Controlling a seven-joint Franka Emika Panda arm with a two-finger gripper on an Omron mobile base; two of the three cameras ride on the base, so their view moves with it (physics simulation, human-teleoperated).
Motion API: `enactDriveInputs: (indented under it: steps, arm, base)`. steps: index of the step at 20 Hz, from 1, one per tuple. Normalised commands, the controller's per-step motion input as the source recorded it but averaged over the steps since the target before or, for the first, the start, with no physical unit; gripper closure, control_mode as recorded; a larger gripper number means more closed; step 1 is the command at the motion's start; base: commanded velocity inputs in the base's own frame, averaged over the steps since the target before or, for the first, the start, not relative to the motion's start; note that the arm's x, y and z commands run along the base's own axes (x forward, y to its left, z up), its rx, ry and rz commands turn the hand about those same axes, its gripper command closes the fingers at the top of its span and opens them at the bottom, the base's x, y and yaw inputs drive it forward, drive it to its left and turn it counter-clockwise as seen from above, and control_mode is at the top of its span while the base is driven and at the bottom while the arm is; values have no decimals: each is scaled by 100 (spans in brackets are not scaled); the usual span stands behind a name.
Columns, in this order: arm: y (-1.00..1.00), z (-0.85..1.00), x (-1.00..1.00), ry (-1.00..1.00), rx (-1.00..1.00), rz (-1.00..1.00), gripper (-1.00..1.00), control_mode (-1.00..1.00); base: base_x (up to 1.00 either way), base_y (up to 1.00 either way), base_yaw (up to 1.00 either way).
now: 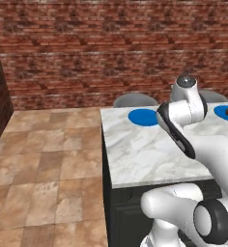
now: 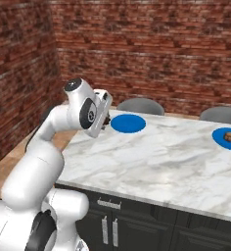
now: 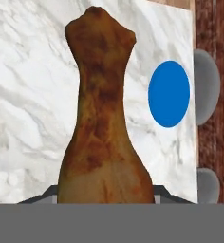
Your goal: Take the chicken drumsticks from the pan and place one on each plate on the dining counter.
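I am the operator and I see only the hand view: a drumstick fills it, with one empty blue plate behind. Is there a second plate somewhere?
Observer: Yes. The right base view shows a second blue plate far to the right on the dining counter.
Operator: Is it also empty?
Observer: No, a drumstick already lies on it.
Operator: Where is my gripper compared to the empty plate?
Observer: The gripper hangs above the counter's left end, short of the empty plate, with the held drumstick not yet over it.
Operator: Anything behind the counter?
Observer: Two grey chairs, one behind each plate.
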Motion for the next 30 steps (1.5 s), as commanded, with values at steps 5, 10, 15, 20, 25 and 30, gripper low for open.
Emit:
enactDriveInputs:
  steps: [5,10,15,20,25,30]
  arm:
    - [-2,-31,73,0,0,12,100,-100]
    - [-7,-3,71,1,0,15,100,-100]
    - [0,-23,74,8,0,17,100,-100]
    - [0,-48,68,18,-4,16,100,-100]
    - [0,-33,62,8,-1,14,100,-100]
    - [0,-48,66,9,-3,14,100,-100]
  base:
    - [0,0,0]
    - [0,0,0]
    - [0,0,0]
    - [0,0,0]
    - [0,0,0]
    - [0,0,0]
